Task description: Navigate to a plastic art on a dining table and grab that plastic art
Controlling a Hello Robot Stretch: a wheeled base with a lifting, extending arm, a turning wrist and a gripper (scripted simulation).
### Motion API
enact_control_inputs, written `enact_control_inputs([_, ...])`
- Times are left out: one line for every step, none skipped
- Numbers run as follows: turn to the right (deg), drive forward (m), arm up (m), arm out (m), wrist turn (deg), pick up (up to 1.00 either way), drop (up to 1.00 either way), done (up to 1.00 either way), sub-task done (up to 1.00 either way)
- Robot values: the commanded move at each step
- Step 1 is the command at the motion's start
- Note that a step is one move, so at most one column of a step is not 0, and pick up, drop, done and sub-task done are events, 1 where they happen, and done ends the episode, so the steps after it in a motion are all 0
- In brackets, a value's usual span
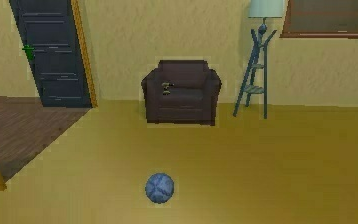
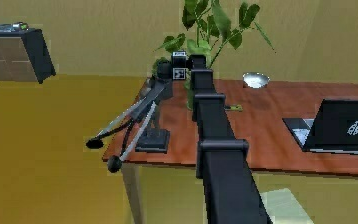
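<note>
The end effector (image 2: pixel 104 155) hangs at the bench's (image 2: pixel 272 118) left edge, by a dark lump (image 2: pixel 155 140). It isn't holding anything. Line up slowly.

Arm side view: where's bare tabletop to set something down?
Best bare patch on the table: bordered by the bowl behind, the laptop toward the view's right, the arm toward its left, running to the near edge. Crowded: the view's left end, with the plant and a dark flat object.
</note>
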Motion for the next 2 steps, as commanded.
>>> enact_control_inputs([0.0, 0.0, 0.0, 0.0, 45.0, 0.0, 0.0, 0.0, 0.0])
enact_control_inputs([0.0, 0.0, 0.0, 0.0, 45.0, 0.0, 0.0, 0.0, 0.0])
